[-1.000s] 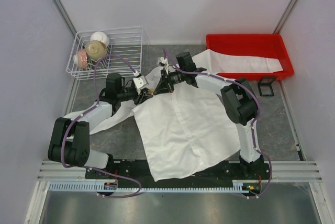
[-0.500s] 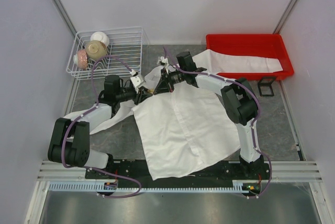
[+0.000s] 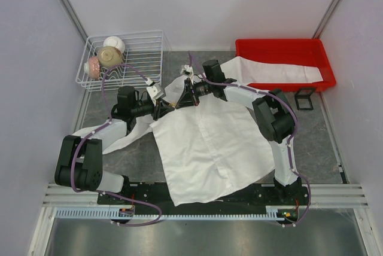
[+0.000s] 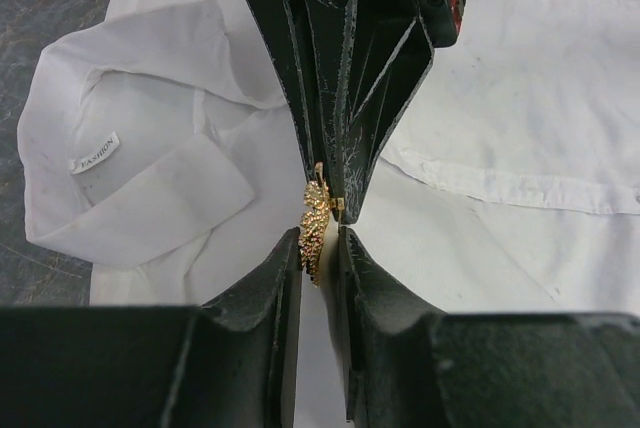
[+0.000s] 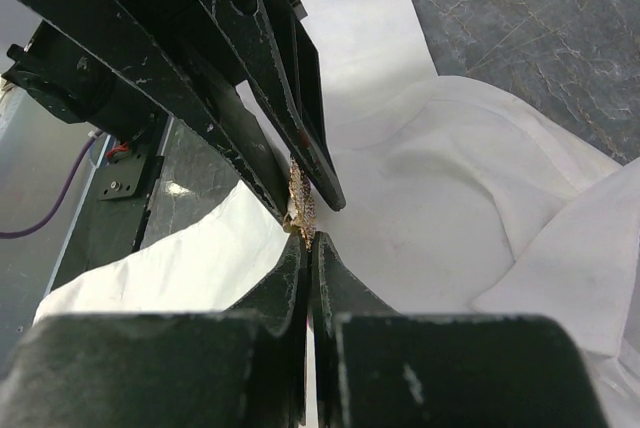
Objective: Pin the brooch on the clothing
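Note:
The white shirt (image 3: 203, 142) lies spread on the table, collar (image 4: 130, 178) toward the back left. Just above it, both grippers meet tip to tip at the small gold brooch (image 3: 172, 105). In the left wrist view the brooch (image 4: 314, 233) stands edge-on between my left gripper's (image 4: 318, 236) narrowed jaws, pressed against one pad. My right gripper (image 4: 331, 195) comes in from the opposite side and pinches its upper end. In the right wrist view the right gripper (image 5: 305, 241) is shut on the brooch (image 5: 298, 198), with the left gripper's fingers (image 5: 322, 173) flanking it from above.
A white wire basket (image 3: 143, 45) holding bowls stands at the back left. A red tray (image 3: 281, 48) at the back right holds one shirt sleeve (image 3: 275, 72). A small black stand (image 3: 304, 98) sits beside the tray. Grey tabletop (image 5: 520, 18) shows around the shirt.
My left gripper's jaws have narrowed onto the brooch, and the left wrist has shifted slightly toward the back. The right arm has hardly moved.

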`<state>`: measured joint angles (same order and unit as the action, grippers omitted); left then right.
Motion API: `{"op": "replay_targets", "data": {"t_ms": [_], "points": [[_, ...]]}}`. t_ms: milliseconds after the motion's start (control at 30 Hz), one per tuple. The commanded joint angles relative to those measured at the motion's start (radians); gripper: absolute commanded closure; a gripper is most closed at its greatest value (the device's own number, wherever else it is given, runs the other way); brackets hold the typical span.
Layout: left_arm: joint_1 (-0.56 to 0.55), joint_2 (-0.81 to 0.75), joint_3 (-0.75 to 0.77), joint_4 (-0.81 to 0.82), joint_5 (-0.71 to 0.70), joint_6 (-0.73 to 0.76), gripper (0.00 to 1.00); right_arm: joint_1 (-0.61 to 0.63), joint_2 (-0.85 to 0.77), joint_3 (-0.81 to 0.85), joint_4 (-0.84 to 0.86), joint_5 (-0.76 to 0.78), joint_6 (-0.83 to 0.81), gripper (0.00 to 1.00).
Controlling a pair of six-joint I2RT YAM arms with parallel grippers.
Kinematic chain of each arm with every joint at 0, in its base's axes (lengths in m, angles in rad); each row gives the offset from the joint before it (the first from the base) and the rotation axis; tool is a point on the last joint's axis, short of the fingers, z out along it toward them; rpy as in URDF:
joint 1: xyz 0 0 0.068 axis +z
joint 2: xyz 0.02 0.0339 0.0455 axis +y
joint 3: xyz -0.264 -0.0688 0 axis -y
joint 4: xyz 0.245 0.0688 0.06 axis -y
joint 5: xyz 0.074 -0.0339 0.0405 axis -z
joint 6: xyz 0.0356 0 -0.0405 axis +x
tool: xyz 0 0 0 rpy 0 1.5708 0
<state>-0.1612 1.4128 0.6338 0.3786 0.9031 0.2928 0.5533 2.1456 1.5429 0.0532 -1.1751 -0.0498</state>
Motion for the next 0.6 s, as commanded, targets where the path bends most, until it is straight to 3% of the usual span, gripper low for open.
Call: {"op": "replay_targets", "data": {"t_ms": [0, 267, 567], "points": [[0.008, -0.029, -0.002, 0.063, 0.051, -0.032, 0.80, -0.016, -0.046, -0.018, 0.100, -0.021, 0.044, 1.00], [0.008, -0.023, 0.017, -0.004, 0.054, -0.009, 0.86, -0.016, -0.084, -0.073, 0.224, -0.011, 0.048, 1.00], [0.003, 0.014, 0.086, -0.119, 0.040, 0.060, 0.90, -0.009, -0.098, -0.047, 0.177, 0.023, -0.031, 1.00]]}}
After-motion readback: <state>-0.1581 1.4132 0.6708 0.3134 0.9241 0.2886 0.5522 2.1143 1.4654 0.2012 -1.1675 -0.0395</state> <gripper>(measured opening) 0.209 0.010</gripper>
